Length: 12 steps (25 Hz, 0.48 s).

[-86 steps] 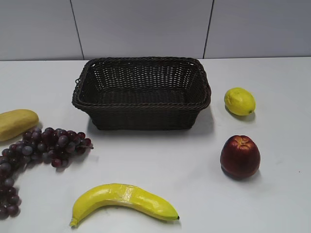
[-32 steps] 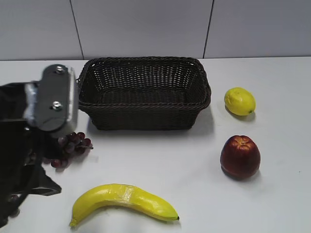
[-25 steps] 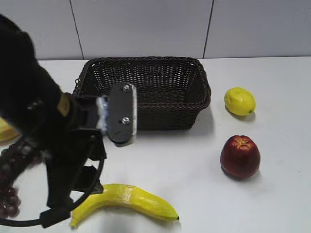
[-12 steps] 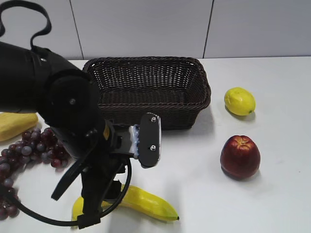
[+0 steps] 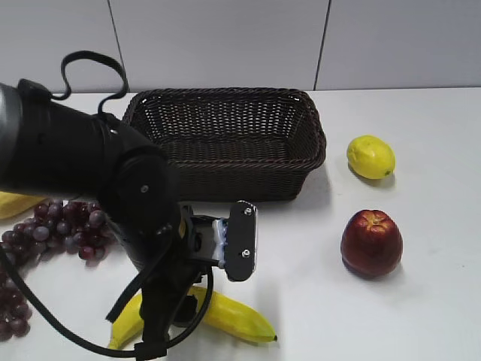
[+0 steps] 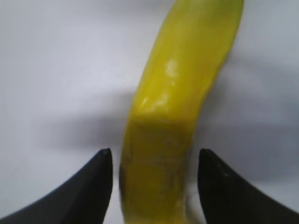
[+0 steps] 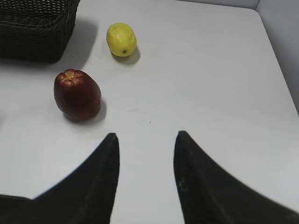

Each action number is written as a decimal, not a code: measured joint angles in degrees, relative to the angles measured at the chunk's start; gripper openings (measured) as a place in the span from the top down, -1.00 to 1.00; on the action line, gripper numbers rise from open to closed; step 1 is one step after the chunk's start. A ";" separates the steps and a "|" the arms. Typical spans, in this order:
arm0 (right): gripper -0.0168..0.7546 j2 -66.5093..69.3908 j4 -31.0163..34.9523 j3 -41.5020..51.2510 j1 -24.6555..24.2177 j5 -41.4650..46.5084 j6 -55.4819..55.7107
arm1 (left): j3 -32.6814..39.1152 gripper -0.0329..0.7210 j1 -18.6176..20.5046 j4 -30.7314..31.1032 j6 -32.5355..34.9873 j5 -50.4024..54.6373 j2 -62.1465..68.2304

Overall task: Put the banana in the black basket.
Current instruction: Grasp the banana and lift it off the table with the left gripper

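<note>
The banana [image 5: 234, 317] lies on the white table near the front edge, in front of the black basket [image 5: 248, 180]. My left arm reaches down over the banana's middle and hides that part in the exterior view. In the left wrist view my left gripper [image 6: 154, 151] is open, with one finger on each side of the banana [image 6: 182, 84] and a small gap on both sides. My right gripper [image 7: 146, 134] is open and empty over bare table. A corner of the basket [image 7: 32, 28] shows in the right wrist view.
A dark red apple [image 5: 371, 242] [image 7: 77, 94] and a lemon [image 5: 370, 156] [image 7: 121, 39] sit right of the basket. Purple grapes [image 5: 60, 226] and a pale-yellow oblong fruit [image 5: 11, 204] lie at the left, partly behind my left arm.
My left arm has come in from the left and moved down over the banana, ending with its fingers astride it. The banana and the other fruit have not moved.
</note>
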 joint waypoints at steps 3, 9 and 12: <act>0.18 0.00 0.00 0.00 0.00 0.00 0.00 | 0.00 -0.58 0.00 0.00 0.00 -0.29 1.44; 0.18 0.00 0.00 0.00 0.00 0.00 0.00 | -0.06 -0.27 0.00 0.00 0.06 -0.48 2.86; 0.18 0.00 0.00 0.00 0.00 0.00 0.00 | -0.06 -0.17 0.00 0.00 0.17 -0.35 2.13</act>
